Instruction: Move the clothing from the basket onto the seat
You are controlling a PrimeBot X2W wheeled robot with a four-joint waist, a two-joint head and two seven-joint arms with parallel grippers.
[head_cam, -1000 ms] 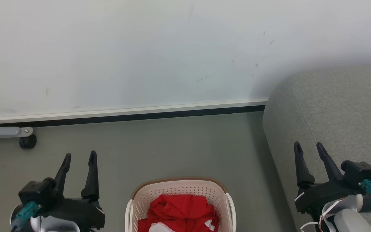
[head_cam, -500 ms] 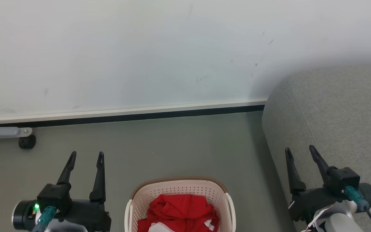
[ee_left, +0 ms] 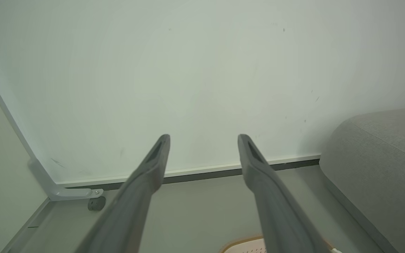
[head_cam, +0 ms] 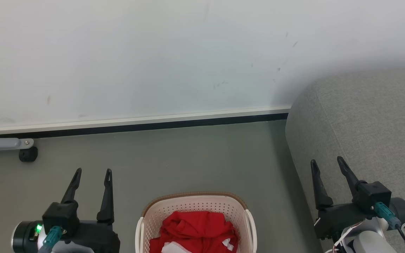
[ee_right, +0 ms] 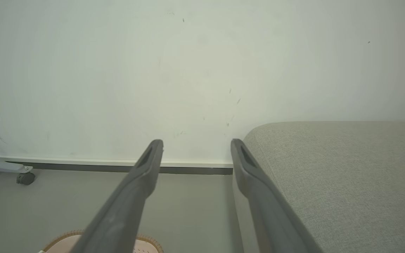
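The red clothing (head_cam: 197,232) with white trim lies bunched in the cream basket (head_cam: 188,205), which stands on the floor at the bottom middle of the head view; its brown rim (ee_right: 67,234) shows low in the right wrist view and a sliver of the basket (ee_left: 244,247) in the left wrist view. The grey seat (head_cam: 371,123) fills the right side, also seen as the seat (ee_right: 346,168) and the seat (ee_left: 381,158). My left gripper (head_cam: 92,170) hovers open left of the basket. My right gripper (head_cam: 326,160) stands open over the seat's near edge. Neither holds anything.
A white wall (head_cam: 153,59) with a dark baseboard runs behind the grey floor (head_cam: 188,158). A grey frame leg with a black caster (head_cam: 28,154) stands at the far left by the wall.
Both arms have shifted: the left gripper moved slightly right and lower, the right gripper moved left and its wrist turned. The jaws stay open and the clothing lies still.
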